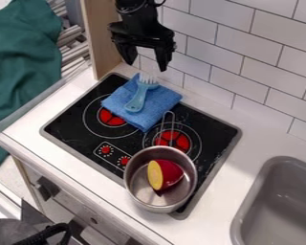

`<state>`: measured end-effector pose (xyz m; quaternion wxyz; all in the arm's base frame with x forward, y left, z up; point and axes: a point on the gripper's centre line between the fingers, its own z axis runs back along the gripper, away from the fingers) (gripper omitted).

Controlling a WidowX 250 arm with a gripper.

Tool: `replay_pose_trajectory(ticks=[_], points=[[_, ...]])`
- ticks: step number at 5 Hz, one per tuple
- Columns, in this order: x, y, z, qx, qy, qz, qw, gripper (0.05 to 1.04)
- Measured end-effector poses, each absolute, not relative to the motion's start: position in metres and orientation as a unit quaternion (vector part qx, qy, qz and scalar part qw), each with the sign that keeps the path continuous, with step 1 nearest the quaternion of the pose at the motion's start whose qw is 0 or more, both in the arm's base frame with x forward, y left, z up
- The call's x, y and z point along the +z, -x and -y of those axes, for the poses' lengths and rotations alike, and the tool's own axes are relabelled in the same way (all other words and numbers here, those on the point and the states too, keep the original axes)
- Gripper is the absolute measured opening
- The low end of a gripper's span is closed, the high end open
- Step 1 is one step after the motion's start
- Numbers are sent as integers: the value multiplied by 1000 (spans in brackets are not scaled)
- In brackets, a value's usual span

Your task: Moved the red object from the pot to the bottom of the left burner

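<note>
My stove (72, 139) holds the pot (137, 184) at its near right, then the left burner (111, 117), partly under the cloth (125, 94). My gripper (147, 66) hangs with fingers apart just beyond the brush (137, 98), while the red thing (171, 173) lies in the pot, towards the camera and slightly right of me, its cut face roughly along that line. I'd pass over cloth and brush, then use the wider gap at its yellow side, minding the rim
</note>
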<state>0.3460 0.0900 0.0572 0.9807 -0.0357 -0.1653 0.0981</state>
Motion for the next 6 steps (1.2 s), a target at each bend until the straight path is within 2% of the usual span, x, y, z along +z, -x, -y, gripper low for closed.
replay_pose_trajectory(ticks=[1, 2, 3, 4, 6], points=[[42, -340, -87, 102, 44, 147, 983, 1004], [34, -325, -76, 100, 57, 168, 979, 1005], [36, -312, -80, 89, 18, 156, 984, 1005], [31, -286, -74, 92, 16, 145, 985, 1004], [56, -267, -36, 36, -4, 183, 982, 1005]])
